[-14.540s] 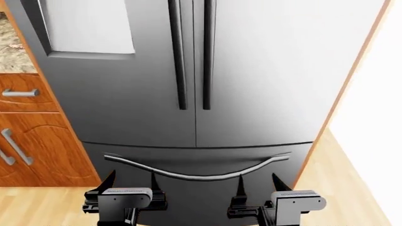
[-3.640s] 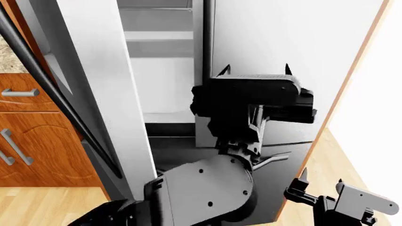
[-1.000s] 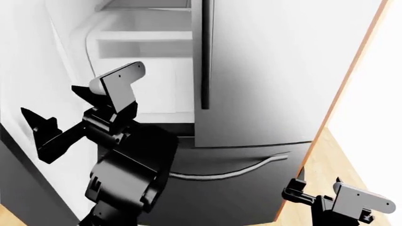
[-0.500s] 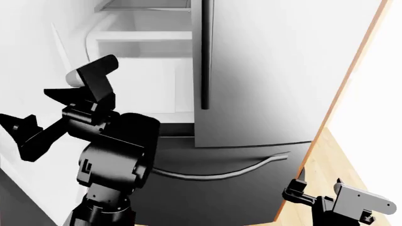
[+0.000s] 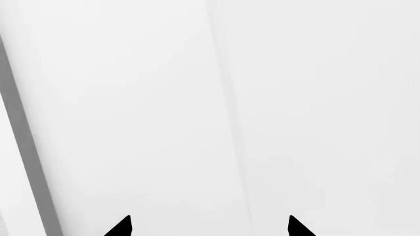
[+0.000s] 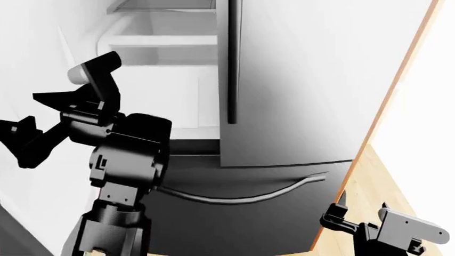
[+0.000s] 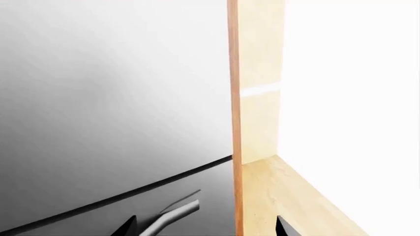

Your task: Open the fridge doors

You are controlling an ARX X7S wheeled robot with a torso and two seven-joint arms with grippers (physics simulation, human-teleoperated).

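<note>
Wooden floor (image 6: 376,176) at lower right, mostly hidden. Left of the fridge doors (image 6: 29,64) swung wide, white inner face showing, cut off by frame; right one shut. Left tool (image 6: 32,120) spread, empty, beside that inner face. Right tool (image 6: 340,212) low, parted, holding nothing.
</note>
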